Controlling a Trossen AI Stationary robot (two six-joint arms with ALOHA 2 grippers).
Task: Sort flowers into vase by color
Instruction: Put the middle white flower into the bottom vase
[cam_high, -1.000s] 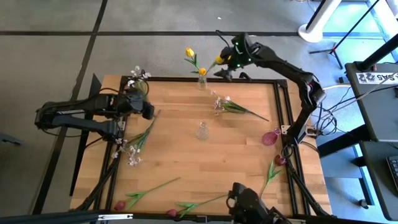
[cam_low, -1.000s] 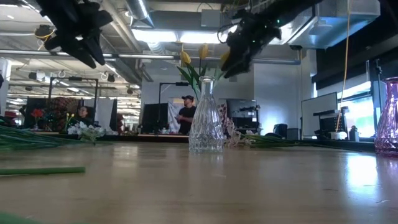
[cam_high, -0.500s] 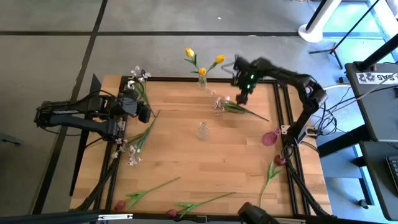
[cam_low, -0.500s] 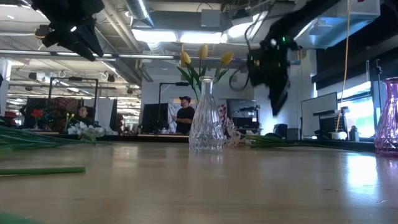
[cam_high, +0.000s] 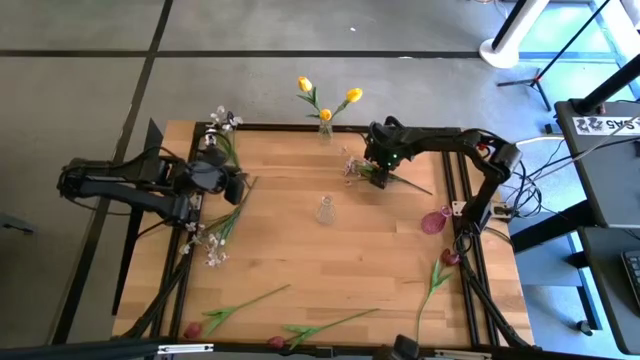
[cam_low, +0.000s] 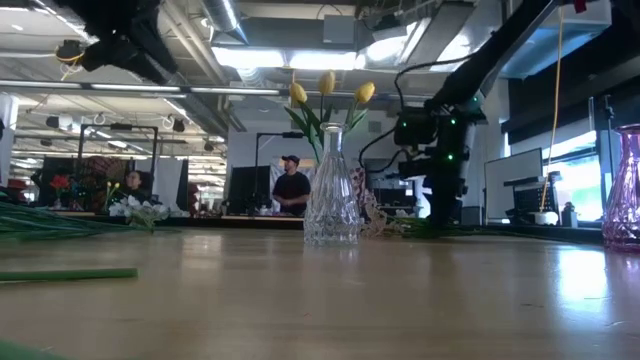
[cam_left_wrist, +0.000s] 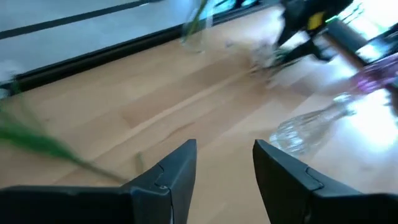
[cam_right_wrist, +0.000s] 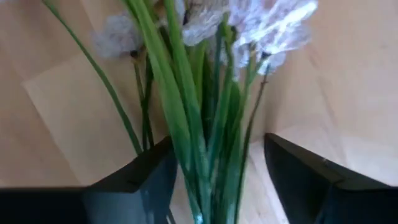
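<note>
The right pincer (cam_high: 378, 172) hangs low over a white-pink blossom spray (cam_high: 362, 170) lying on the desk (cam_high: 300, 250), fingers spread wide with the green stems (cam_right_wrist: 205, 143) between them. To grip well, it should settle lower and close on the bunched stems, just behind the pale, fluffy blossoms (cam_right_wrist: 261, 25). The left pincer (cam_left_wrist: 224, 165) waits, parted and empty, well apart.
</note>
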